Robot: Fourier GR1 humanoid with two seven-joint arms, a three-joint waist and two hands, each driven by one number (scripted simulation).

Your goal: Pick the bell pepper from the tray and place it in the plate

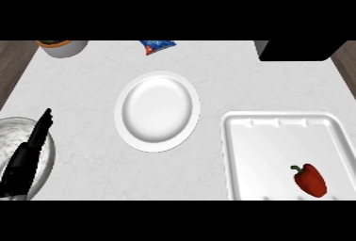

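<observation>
A red bell pepper with a green stem lies in the near right part of the white tray. The white plate sits to the tray's left, near the counter's middle, with nothing on it. My left hand shows at the lower left, fingers straight and pointing up, resting far from the pepper. My right hand does not show in the head view.
A grey marbled bowl sits under my left hand at the left edge. A pot with a plant stands at the far left, a blue packet at the far middle, a black box at the far right.
</observation>
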